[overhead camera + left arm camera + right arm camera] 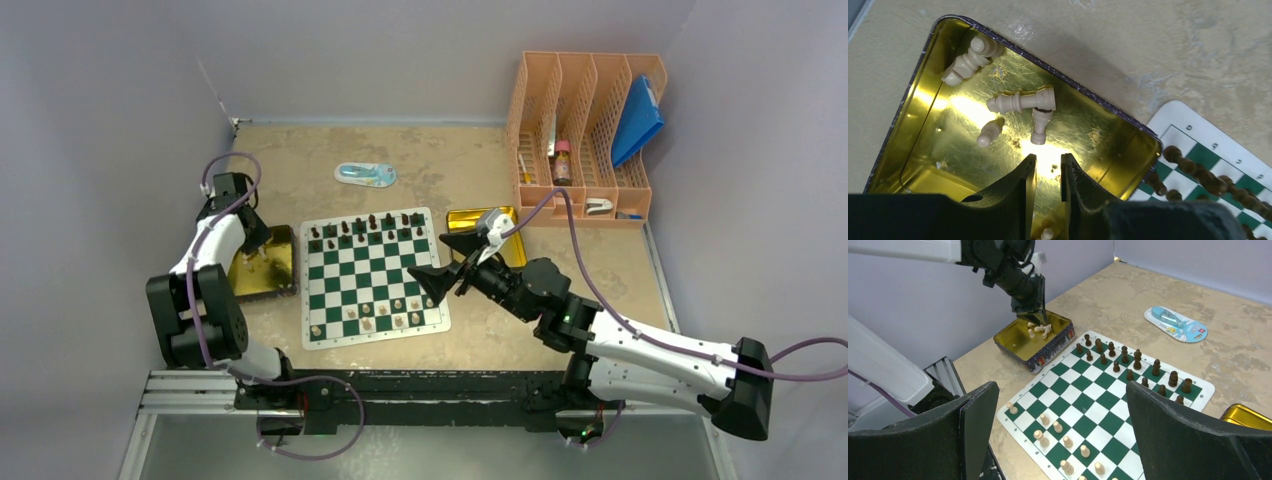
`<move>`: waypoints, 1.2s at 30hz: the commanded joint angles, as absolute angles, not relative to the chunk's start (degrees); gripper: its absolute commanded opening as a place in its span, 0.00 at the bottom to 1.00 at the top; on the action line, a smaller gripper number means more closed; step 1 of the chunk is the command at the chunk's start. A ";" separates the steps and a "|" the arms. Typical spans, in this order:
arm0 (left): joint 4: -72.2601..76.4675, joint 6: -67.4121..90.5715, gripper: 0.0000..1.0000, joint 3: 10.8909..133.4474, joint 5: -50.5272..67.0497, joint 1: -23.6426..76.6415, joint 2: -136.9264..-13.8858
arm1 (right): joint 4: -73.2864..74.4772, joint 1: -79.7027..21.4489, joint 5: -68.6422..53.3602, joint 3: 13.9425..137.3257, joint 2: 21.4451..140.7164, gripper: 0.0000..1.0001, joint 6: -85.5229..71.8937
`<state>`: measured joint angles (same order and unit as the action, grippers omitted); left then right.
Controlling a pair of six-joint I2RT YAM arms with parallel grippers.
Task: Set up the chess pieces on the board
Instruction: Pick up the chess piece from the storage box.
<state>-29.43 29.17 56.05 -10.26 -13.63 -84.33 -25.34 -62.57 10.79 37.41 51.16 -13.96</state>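
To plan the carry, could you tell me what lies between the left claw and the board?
Just the floor and wall of the tin, as the left wrist view shows.

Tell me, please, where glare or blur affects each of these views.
Left wrist: harsh glare off the floor of the gold tin around the cream pieces; the left fingers are dark and soft. Right wrist: the right fingers loom blurred in front, the board sharp behind. Top external: evenly lit, everything small.

Dark chess pieces fill far rows of checkered board.
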 commanded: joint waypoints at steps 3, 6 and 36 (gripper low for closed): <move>-24.66 25.00 0.25 57.85 -6.68 -15.98 -89.86 | -29.79 -62.30 9.47 41.66 53.16 0.99 -13.74; -24.35 24.25 0.27 58.16 -5.71 -16.83 -90.90 | -29.63 -62.31 9.37 42.72 54.07 0.99 -13.58; -26.88 24.26 0.14 57.77 -2.24 -16.82 -94.47 | -31.48 -62.31 8.63 41.12 51.47 0.99 -13.71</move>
<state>-26.63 23.46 56.16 -4.56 -16.60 -95.39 -29.06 -62.57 9.23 39.97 52.80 -13.91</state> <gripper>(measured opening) 0.168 0.987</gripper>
